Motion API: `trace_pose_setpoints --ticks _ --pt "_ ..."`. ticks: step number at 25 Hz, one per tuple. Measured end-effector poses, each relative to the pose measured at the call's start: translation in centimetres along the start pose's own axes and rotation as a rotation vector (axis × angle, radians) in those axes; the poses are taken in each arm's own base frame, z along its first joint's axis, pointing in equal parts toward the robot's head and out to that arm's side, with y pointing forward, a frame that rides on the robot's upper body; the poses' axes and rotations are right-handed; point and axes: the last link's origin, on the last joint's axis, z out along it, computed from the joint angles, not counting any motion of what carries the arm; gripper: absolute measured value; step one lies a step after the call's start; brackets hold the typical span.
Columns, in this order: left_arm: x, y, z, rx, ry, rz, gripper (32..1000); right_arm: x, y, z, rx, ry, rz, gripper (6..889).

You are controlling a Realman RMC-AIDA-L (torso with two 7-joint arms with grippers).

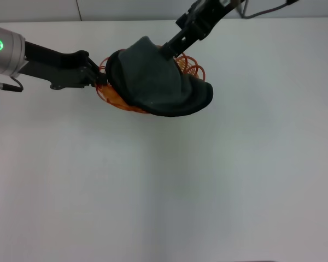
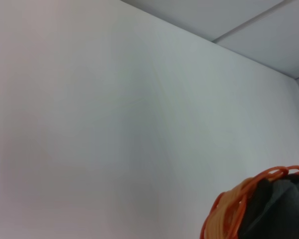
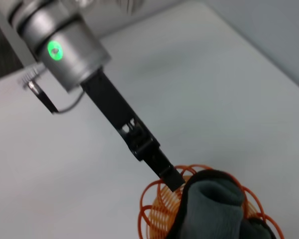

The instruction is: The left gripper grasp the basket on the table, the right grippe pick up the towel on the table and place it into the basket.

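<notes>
Dark grey towel (image 1: 156, 82) is sitting draped over the orange wire basket (image 1: 113, 97), bunched in the middle and spilling past the rim on the robot's right side, so it's on the basket more than in it; one flap is overhanging above the white desk (image 1: 164, 185). Basket is held up above the far-centre of the desk, only slivers of its looped rim showing at either end of the cloth. Right hand (image 1: 168, 49) is coming in from the far side and its tip is buried in the towel's upper fold; it's open, not clamped on the towel. Left hand (image 1: 98, 81) is reaching in from the robot's left and pinching the basket rim, closed on the wire; right wrist view is showing its dark finger (image 3: 165, 172) right at the rim loops. Judgement: placement step, nearly done. To finish cleanly, I'd be pushing the bunched part down toward the basket centre before pulling away, and dragging the overhanging flap inward. Left hand should be holding firm, since a light wire basket will likely tip or slide under a sideways tug.
</notes>
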Motion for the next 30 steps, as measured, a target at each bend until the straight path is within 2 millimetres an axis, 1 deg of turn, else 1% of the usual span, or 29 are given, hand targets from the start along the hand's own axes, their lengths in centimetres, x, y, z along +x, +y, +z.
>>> trace_pose_setpoints --ticks 7,13,18,30 --pt "-0.1 -0.2 -0.1 0.004 0.0 -0.004 79 0.8 -0.1 -3.5 -0.016 -0.08 0.046 877" --pt "-0.3 -0.6 -0.2 0.007 -0.001 -0.013 79 1.7 -0.1 -5.1 0.012 -0.098 0.061 876" --pt "-0.4 -0.7 -0.2 0.009 0.0 -0.017 79 2.3 -0.2 -5.7 0.024 -0.109 0.076 876" --pt "-0.7 -1.1 -0.3 0.013 -0.002 -0.025 79 2.4 -0.2 -5.8 0.024 -0.109 0.08 876"
